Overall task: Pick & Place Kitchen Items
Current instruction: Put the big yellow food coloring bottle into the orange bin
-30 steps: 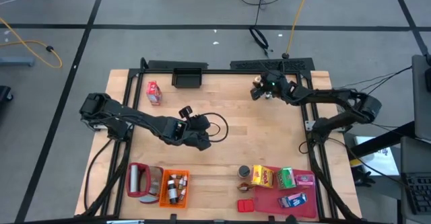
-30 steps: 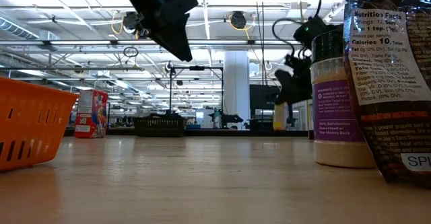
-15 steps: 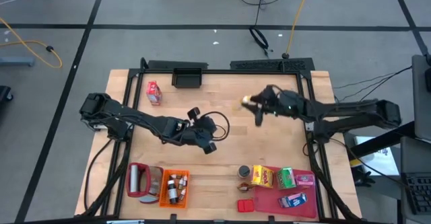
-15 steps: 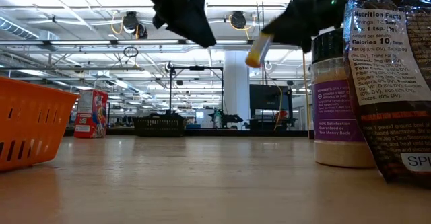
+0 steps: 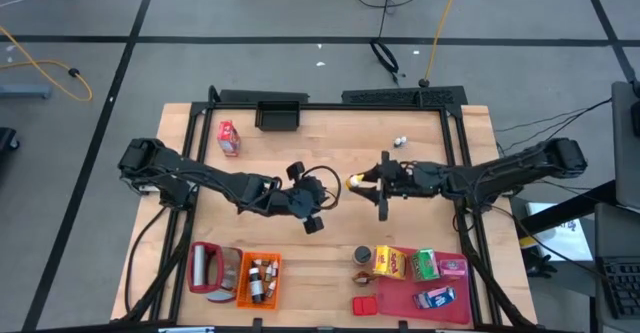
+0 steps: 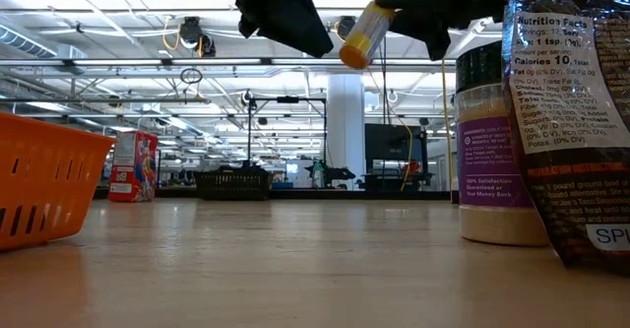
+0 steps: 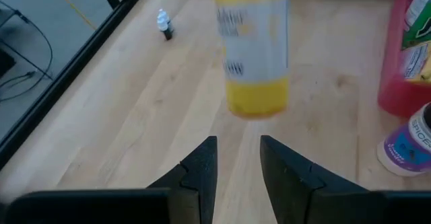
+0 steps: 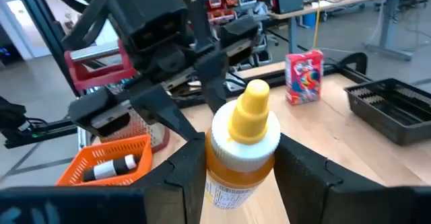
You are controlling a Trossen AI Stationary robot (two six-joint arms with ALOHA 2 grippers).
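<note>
1. The right gripper (image 5: 368, 182) pinches the orange bottle (image 5: 354, 182) sideways above mid-counter, base toward the left gripper (image 5: 318, 201), seemingly for a hand-over.
2. The left jaws stand slightly apart, empty, just beside it.
3. A second ago the bottle was near the counter's far right corner; both arms have since converged.

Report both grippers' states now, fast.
Left gripper: open, empty, facing the yellow bottle.
Right gripper: shut on the yellow bottle, held above the table.
</note>
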